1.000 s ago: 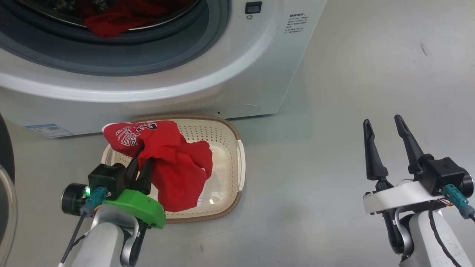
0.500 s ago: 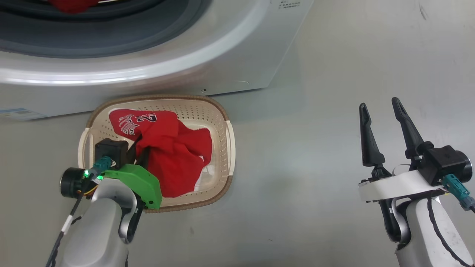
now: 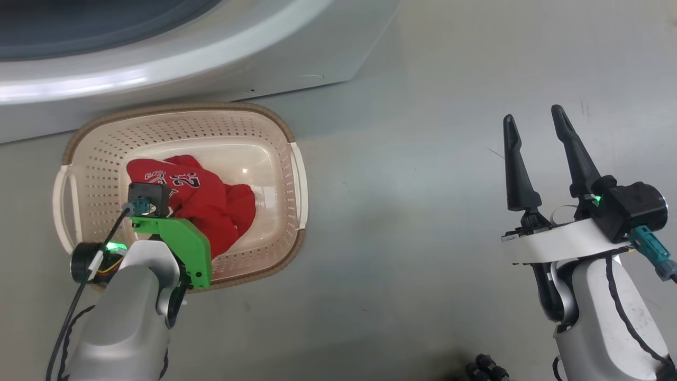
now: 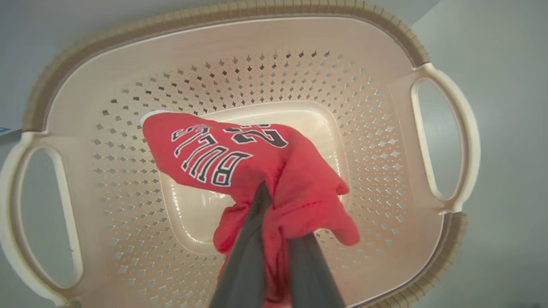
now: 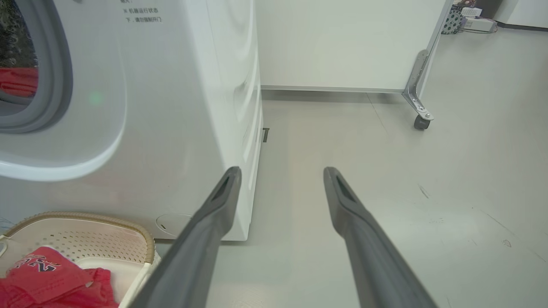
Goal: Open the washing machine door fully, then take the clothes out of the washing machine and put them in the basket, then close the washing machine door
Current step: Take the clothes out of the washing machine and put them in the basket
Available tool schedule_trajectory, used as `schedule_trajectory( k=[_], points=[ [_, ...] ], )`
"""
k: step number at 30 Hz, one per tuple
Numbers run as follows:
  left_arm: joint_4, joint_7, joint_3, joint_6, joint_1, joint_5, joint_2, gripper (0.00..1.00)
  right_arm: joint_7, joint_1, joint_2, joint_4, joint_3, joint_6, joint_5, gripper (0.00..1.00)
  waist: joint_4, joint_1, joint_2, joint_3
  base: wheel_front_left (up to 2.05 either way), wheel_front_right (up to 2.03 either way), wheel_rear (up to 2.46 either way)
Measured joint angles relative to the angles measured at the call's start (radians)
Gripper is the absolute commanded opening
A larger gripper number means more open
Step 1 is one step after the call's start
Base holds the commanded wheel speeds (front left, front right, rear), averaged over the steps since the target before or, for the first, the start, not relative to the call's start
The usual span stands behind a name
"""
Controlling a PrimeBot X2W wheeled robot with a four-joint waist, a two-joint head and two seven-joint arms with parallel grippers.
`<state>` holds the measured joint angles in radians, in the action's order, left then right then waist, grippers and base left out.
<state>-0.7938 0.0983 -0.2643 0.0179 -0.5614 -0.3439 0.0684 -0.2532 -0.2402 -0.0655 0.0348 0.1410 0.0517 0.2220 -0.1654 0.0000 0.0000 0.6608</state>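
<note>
The left gripper (image 4: 274, 214) is clenching the clothes (image 4: 239, 154), its two slim dark fingers pinching a crumpled fold of soft red fabric with black, white-edged lettering. The garment is hanging bunched low inside the basket (image 3: 174, 108), a rounded cream plastic tub with diamond perforations, a brown braided rim and looped side handles. The basket is sitting on the smooth grey floor (image 3: 412, 211) just before the glossy white washing machine (image 5: 180, 107). The right gripper (image 3: 532, 113) is hovering well to the side, its tapered fingers spread, gripping nothing.
</note>
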Motion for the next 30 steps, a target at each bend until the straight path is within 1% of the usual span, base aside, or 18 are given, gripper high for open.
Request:
schedule_trajectory(
  k=[5, 6, 7, 8, 9, 15, 19, 24, 26, 30],
  points=[
    [-0.072, 0.022, 0.006, 0.001, -0.029, -0.003, 0.003, 0.0, 0.0, -0.017, 0.004, 0.004, 0.006, 0.0, 0.007, 1.0, -0.029, 0.0, 0.0, 0.028, 0.0, 0.0, 0.0],
    [-0.082, 0.024, 0.008, 0.002, -0.036, -0.006, 0.003, 0.02, 0.0, -0.019, 0.004, 0.004, 0.005, 0.0, 0.007, 1.0, -0.034, 0.0, 0.0, 0.032, 0.0, 0.0, 0.0],
    [-0.089, 0.022, 0.009, 0.005, -0.042, -0.006, 0.003, 0.3, 0.0, -0.019, 0.005, 0.004, 0.004, 0.0, 0.008, 1.0, -0.038, 0.0001, 0.0, 0.036, 0.0, 0.0, 0.0],
    [-0.096, 0.019, 0.01, 0.005, -0.049, -0.006, 0.003, 0.72, 0.0, -0.019, 0.005, 0.005, 0.003, 0.0, 0.008, 1.0, -0.041, 0.0001, 0.0, 0.039, 0.0, 0.0, 0.0],
    [-0.103, 0.015, 0.011, 0.005, -0.058, -0.006, 0.003, 1.0, 0.0, -0.019, 0.005, 0.005, 0.003, 0.0, 0.008, 1.0, -0.043, 0.0, 0.0, 0.041, 0.0, 0.0, 0.0],
    [-0.138, -0.014, 0.016, -0.001, -0.091, -0.003, 0.009, 1.0, 0.0, -0.022, 0.008, 0.012, 0.003, 0.0, 0.015, 1.0, -0.048, 0.0001, 0.0, 0.045, 0.0, 0.0, 0.0],
    [-0.164, -0.053, 0.015, 0.0, -0.098, -0.001, 0.011, 1.0, 0.0, -0.027, 0.01, 0.026, 0.0, 0.0, 0.015, 1.0, -0.045, 0.0001, 0.0, 0.032, 0.0, 0.0, 0.0],
    [-0.178, -0.131, 0.021, 0.002, -0.098, 0.005, 0.011, 1.0, 0.0, -0.027, 0.01, 0.042, -0.005, 0.0, 0.015, 1.0, -0.036, 0.0001, 0.0, 0.002, 0.0, 0.0, 0.0],
    [-0.178, -0.165, 0.025, 0.01, -0.097, 0.005, 0.011, 1.0, 0.0, -0.027, 0.011, 0.05, -0.006, 0.0, 0.015, 1.0, -0.031, 0.0001, 0.0, -0.013, 0.0, 0.0, 0.0],
    [-0.164, -0.261, 0.014, 0.018, -0.095, 0.017, 0.009, 1.0, 0.0, -0.026, 0.011, 0.067, -0.007, 0.0, 0.015, 1.0, -0.019, 0.0001, 0.0, -0.049, 0.0, 0.0, 0.0]
  ],
)
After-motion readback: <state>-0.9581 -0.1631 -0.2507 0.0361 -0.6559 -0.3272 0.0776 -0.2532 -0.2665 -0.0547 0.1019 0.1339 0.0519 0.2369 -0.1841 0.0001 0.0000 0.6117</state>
